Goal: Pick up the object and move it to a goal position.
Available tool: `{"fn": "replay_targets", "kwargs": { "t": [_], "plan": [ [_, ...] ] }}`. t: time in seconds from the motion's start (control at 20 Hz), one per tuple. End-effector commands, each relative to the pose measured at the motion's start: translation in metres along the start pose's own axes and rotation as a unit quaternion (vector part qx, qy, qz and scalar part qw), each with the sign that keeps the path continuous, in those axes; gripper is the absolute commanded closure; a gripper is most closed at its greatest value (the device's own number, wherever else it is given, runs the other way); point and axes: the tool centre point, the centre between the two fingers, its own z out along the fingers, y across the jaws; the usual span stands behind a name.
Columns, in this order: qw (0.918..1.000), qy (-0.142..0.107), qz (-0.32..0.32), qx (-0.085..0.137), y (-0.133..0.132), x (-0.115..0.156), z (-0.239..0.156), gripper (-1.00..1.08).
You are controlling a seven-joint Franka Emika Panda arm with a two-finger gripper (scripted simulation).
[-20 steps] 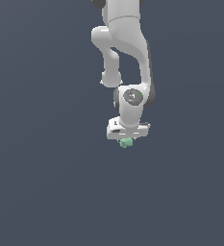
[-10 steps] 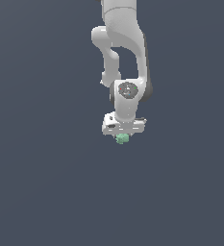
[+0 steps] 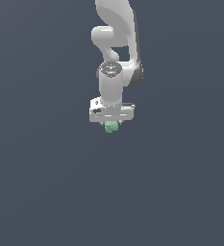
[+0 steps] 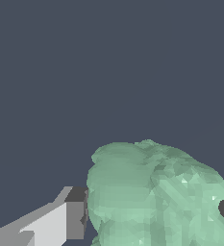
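Arm hangs over a bare grey floor; nothing nearby obstructs. Hand pinches the blob between its fingers, held just under the hand. Blob looks small, light, probably rigid; its lumpy faces could slip, so mid-body grip seems best.

Only non-task thing in view: a flat, uniform dark slate-grey backdrop filling both the exterior and wrist views, no texture, seams, edges or markings on it, and can't tell from these renders whether it's a surface or plain background.
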Motion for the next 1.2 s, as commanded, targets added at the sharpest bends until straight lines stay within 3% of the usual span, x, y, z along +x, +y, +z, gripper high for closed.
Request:
{"fn": "replay_targets", "kwargs": {
  "t": [0.0,0.65,1.15],
  "plan": [
    [1.0,0.0,0.0,0.0,0.018,-0.012,-0.019,1.08],
    [1.0,0.001,0.0,0.001,0.101,-0.065,-0.11,1.08],
    [1.0,0.0,0.0,0.0,0.128,-0.079,-0.139,1.08]
  ]
}}
